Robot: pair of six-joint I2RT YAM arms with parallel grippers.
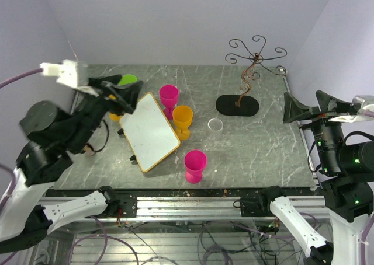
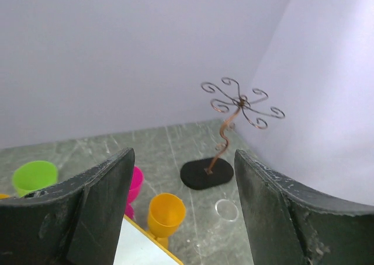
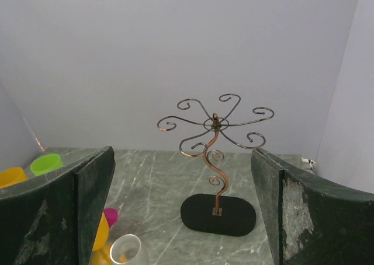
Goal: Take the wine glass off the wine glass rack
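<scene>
Clear wine glass (image 1: 215, 125) stands on counter (image 1: 263, 154) ahead of released right gripper (image 3: 182, 160), off rack (image 1: 236, 105); left gripper (image 2: 184, 154) likewise released, presumably finished.

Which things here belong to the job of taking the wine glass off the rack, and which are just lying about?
For the job:
wine glass rack, no glass hanging on it
clear glass, standing beside the rack's base

Lying about:
pink goblet
orange goblet
second pink goblet, near the front edge
green cup
white board
</scene>
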